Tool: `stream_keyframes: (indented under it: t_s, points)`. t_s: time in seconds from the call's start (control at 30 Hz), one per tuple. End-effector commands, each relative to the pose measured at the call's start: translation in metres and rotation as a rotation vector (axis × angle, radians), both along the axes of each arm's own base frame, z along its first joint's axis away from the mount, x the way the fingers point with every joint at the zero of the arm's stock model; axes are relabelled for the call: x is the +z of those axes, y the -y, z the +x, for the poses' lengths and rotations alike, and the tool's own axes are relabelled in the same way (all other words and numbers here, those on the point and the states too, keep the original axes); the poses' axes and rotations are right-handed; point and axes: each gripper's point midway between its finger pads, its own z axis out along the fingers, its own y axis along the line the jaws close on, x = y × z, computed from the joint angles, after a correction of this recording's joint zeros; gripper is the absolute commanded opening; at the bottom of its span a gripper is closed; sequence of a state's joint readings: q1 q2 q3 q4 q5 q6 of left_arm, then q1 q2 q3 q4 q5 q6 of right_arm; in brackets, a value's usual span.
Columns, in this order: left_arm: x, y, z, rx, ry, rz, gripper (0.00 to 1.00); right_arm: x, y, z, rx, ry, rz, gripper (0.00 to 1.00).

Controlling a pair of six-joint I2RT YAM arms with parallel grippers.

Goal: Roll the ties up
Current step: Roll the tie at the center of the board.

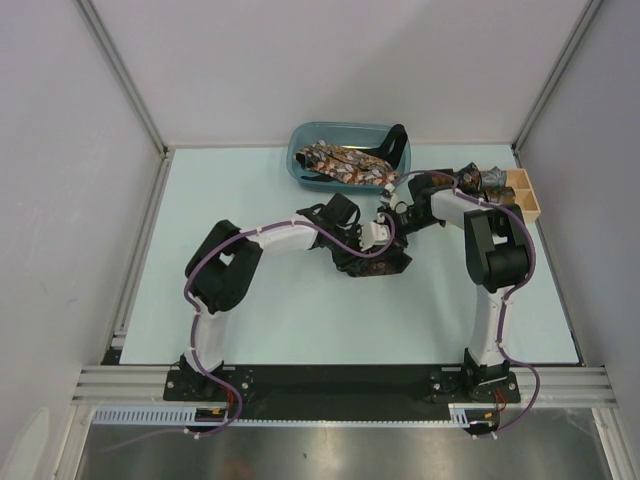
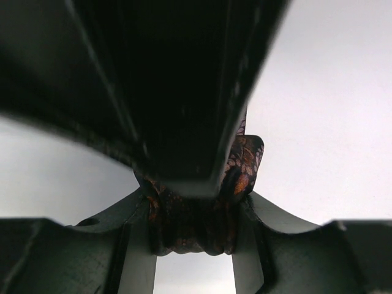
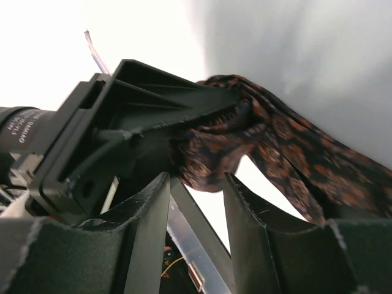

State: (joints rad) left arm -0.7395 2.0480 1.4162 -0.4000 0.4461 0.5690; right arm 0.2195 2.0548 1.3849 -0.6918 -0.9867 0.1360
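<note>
Both arms meeting over middle of table (image 1: pixel 300 310). Left end effector (image 2: pixel 195 205) clenching bunched dark brown tie (image 3: pixel 288 147), loose length trailing off sideways. Right end effector (image 3: pixel 196 184) flanking same bunch; cannot tell whether pinching it. More ties (image 1: pixel 345 162) lying in blue bin (image 1: pixel 298 150) at far edge.

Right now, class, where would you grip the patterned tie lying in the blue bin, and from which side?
Probably the bunched fold near the middle of the patterned tie, coming straight down from above: it lies crumpled below the blue bin walls, which block any sideways approach.
</note>
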Motion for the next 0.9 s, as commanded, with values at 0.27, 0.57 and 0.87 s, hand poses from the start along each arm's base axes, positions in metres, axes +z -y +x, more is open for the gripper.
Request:
stream_keyframes:
  t_s: [0.27,0.57,0.87]
  points:
    - [-0.017,-0.014,-0.019,-0.002,-0.082,0.082,0.46,-0.024,-0.017,-0.006,0.038,-0.018,-0.012,0.31]
    - [-0.002,-0.014,-0.012,0.031,-0.062,0.039,0.68,-0.050,0.009,-0.002,0.025,-0.014,-0.117,0.00]
    - [0.034,0.003,-0.003,0.026,-0.010,-0.110,0.94,-0.076,0.049,0.008,-0.011,-0.006,-0.220,0.00]
